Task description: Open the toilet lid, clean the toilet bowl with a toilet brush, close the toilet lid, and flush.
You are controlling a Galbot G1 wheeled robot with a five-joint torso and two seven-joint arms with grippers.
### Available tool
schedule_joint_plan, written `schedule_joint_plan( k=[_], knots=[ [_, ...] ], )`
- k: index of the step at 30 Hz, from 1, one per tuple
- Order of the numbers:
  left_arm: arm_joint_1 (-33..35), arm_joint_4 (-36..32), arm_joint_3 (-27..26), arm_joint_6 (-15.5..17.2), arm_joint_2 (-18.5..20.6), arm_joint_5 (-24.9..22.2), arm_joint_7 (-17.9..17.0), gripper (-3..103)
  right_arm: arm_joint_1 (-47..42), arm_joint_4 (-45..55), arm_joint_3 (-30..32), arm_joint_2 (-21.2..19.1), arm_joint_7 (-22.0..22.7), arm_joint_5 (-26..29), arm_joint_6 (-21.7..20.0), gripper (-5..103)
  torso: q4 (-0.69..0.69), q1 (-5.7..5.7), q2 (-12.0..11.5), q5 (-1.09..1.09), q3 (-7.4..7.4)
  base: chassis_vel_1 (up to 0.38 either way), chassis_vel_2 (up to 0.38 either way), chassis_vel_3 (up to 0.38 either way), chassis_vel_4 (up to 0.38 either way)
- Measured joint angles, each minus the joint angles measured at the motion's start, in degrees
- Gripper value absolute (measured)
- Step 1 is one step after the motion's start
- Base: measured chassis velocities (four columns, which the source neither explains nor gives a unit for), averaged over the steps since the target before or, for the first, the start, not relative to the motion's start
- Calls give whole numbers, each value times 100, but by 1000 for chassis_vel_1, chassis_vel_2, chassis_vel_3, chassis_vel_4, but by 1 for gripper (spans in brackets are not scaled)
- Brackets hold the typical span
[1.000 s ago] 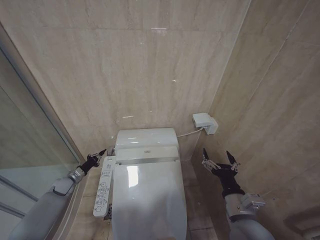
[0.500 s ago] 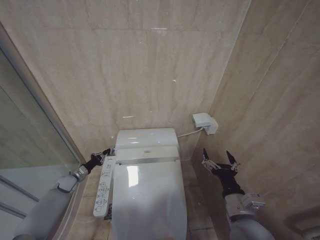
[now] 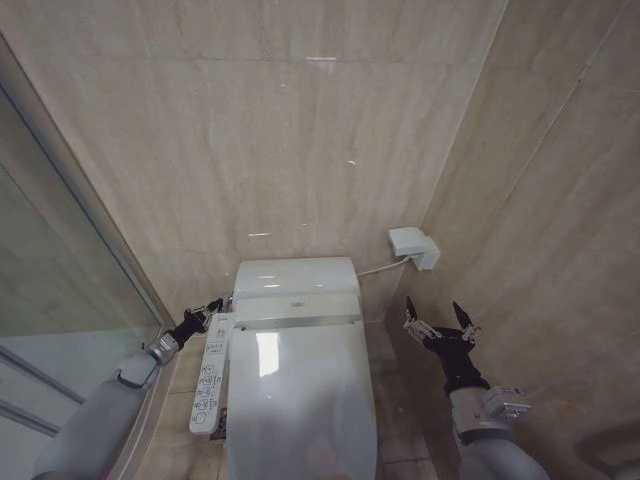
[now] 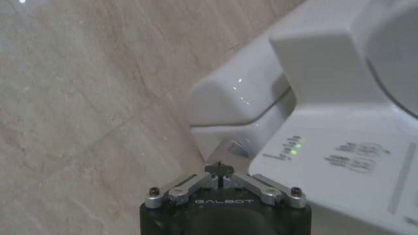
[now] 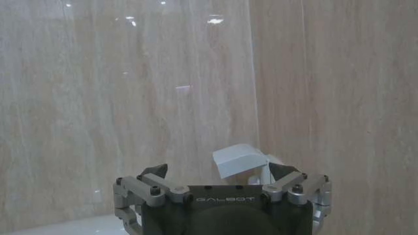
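Beige stone tiles wall in this cramped corner. Pinched shut, the left gripper (image 3: 213, 305) has crept forward to the rear corner of the button panel (image 3: 209, 385), by the toilet's back end. Beside it the toilet lid (image 3: 300, 400) lies closed. The right gripper (image 3: 440, 320) hangs spread wide near the wall box (image 3: 413, 246). Flushing looks imminent.

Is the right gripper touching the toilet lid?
Apart. The head view shows the right gripper, open, in the air beside the toilet lid, bare floor between them.
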Motion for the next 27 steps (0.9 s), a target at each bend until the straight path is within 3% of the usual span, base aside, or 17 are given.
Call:
schedule_joint_plan(
  k=[2, 3, 5, 27],
  knots=[
    [53, -21, -13, -1, 0, 2, 19, 0, 0, 0, 0, 1, 0, 0, 0, 100, 1, 0, 0, -2, 1, 0, 0, 0, 0],
    [87, -41, -28, -1, -2, 6, 29, 0, 0, 0, 0, -1, 0, 0, 0, 100, 3, 0, -1, -15, 3, 0, 0, 0, 0],
    [144, -103, -55, 8, -5, 9, 31, 0, 0, 0, 0, 0, 0, 0, 0, 100, -6, 0, -1, -8, 2, 0, 0, 0, 0],
    [161, -158, -64, 21, 14, 21, 28, 0, 0, 0, 0, 0, 0, 0, 0, 100, -5, 1, -2, -6, 1, 0, 0, 0, 0]
  ],
)
